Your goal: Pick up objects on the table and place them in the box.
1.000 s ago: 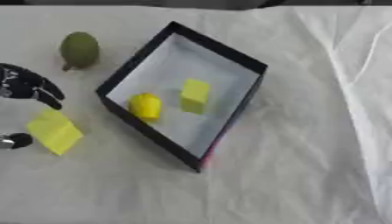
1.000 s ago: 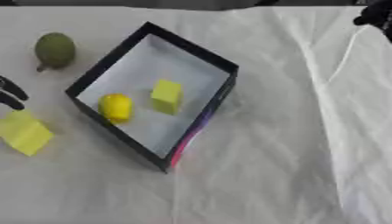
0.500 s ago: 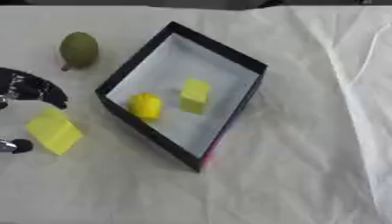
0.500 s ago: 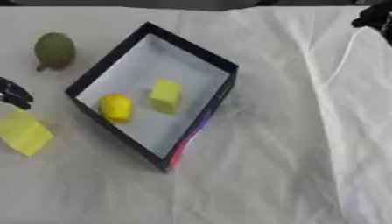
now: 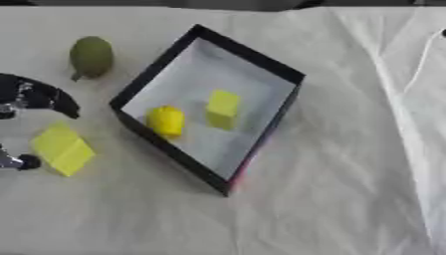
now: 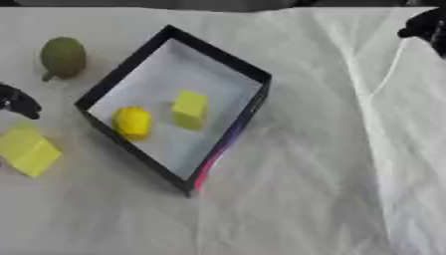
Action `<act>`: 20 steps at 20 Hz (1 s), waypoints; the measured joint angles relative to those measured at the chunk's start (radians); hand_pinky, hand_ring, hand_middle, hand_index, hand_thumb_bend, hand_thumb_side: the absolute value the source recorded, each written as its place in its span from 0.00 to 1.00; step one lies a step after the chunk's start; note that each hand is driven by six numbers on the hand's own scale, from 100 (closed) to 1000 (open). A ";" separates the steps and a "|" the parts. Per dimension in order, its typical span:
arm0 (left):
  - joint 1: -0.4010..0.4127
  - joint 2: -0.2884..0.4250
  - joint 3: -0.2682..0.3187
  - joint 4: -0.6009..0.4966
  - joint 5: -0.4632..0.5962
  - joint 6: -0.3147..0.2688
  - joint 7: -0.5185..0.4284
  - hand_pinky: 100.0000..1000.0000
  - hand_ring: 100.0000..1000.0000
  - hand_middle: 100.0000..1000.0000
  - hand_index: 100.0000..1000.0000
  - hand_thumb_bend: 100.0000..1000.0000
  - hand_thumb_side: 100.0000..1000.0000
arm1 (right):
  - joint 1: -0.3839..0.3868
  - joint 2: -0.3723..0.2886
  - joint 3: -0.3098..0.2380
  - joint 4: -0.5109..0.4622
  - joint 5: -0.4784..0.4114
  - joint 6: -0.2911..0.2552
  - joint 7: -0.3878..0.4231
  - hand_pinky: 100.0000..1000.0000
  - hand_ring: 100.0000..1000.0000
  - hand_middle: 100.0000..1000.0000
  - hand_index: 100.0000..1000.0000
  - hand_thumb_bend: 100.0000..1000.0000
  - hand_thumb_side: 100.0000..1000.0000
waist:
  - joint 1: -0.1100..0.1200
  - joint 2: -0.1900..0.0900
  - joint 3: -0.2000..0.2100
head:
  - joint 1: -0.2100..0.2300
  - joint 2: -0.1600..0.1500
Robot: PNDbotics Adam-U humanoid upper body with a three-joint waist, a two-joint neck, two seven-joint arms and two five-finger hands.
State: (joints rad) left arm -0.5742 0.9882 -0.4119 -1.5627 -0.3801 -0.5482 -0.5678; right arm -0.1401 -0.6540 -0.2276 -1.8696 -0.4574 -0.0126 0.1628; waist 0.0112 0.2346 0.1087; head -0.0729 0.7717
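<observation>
The left hand (image 5: 31, 97) sits at the table's left edge with curved fingers above the yellow block (image 5: 62, 148) and something like a thumb tip below it, so it's spread around the block but not clamped on yet, I think, though the view there is poor. The block is a clear gap away from the black box (image 5: 266, 137), so a sloppy close could nudge it away or a low carry could clip the near wall; the green pear-shaped fruit (image 6: 62, 56) waits near the table's far left corner. A round yellow piece (image 5: 166, 120) and a yellow cube (image 5: 223, 105) already fill the box's middle, leaving room at its far corner, and the right hand (image 6: 427, 27) is only a dark shape at the table's far right corner, fingers unreadable.
</observation>
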 measured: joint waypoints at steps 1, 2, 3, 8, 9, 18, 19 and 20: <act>0.000 -0.004 -0.003 0.004 0.000 0.000 0.000 0.84 0.83 0.78 0.84 0.42 0.00 | 0.000 0.000 0.000 0.000 0.000 0.000 0.000 0.95 0.66 0.57 0.78 0.00 0.56 | 0.000 0.000 -0.001 | 0.000 0.000; -0.001 -0.006 -0.007 0.007 0.000 0.001 -0.001 0.84 0.83 0.78 0.84 0.41 0.00 | 0.000 0.001 0.000 0.000 0.001 0.000 0.000 0.95 0.66 0.57 0.78 0.00 0.56 | 0.000 0.000 -0.001 | 0.000 0.000; -0.003 -0.009 -0.010 0.010 0.000 0.003 -0.003 0.84 0.83 0.78 0.84 0.41 0.01 | 0.000 0.001 0.000 0.000 0.001 0.000 0.000 0.95 0.66 0.57 0.78 0.00 0.56 | 0.000 0.000 -0.002 | 0.000 0.000; -0.012 -0.026 -0.024 0.027 -0.001 0.017 -0.017 0.84 0.83 0.78 0.84 0.41 0.04 | 0.000 0.008 0.000 0.003 0.001 0.002 0.002 0.95 0.66 0.57 0.78 0.00 0.56 | 0.000 0.000 -0.005 | 0.000 0.000; -0.014 -0.029 -0.027 0.032 -0.002 0.021 -0.021 0.84 0.83 0.77 0.84 0.40 0.05 | 0.000 0.008 0.000 0.003 0.001 0.002 0.002 0.95 0.66 0.57 0.78 0.00 0.55 | 0.000 0.000 -0.005 | 0.000 0.000; -0.015 -0.041 -0.031 0.054 -0.004 0.045 -0.045 0.85 0.84 0.77 0.86 0.39 0.14 | 0.001 0.015 0.000 0.005 0.001 0.007 0.000 0.95 0.65 0.56 0.78 0.00 0.57 | 0.000 0.000 -0.006 | 0.000 0.000; -0.010 -0.040 -0.027 0.051 0.000 0.047 -0.047 0.85 0.84 0.78 0.86 0.39 0.15 | 0.001 0.016 0.000 0.006 0.001 0.008 -0.001 0.95 0.65 0.56 0.78 0.00 0.57 | 0.000 0.001 -0.006 | 0.000 0.000; -0.005 -0.039 -0.022 0.047 0.004 0.049 -0.049 0.85 0.84 0.78 0.86 0.40 0.19 | 0.001 0.016 0.000 0.006 0.003 0.009 -0.001 0.95 0.65 0.56 0.78 0.00 0.58 | 0.000 0.001 -0.005 | 0.000 0.000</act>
State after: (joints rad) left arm -0.5791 0.9492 -0.4342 -1.5154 -0.3759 -0.4994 -0.6166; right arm -0.1389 -0.6377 -0.2277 -1.8636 -0.4548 -0.0035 0.1617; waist 0.0112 0.2352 0.1036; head -0.0726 0.7717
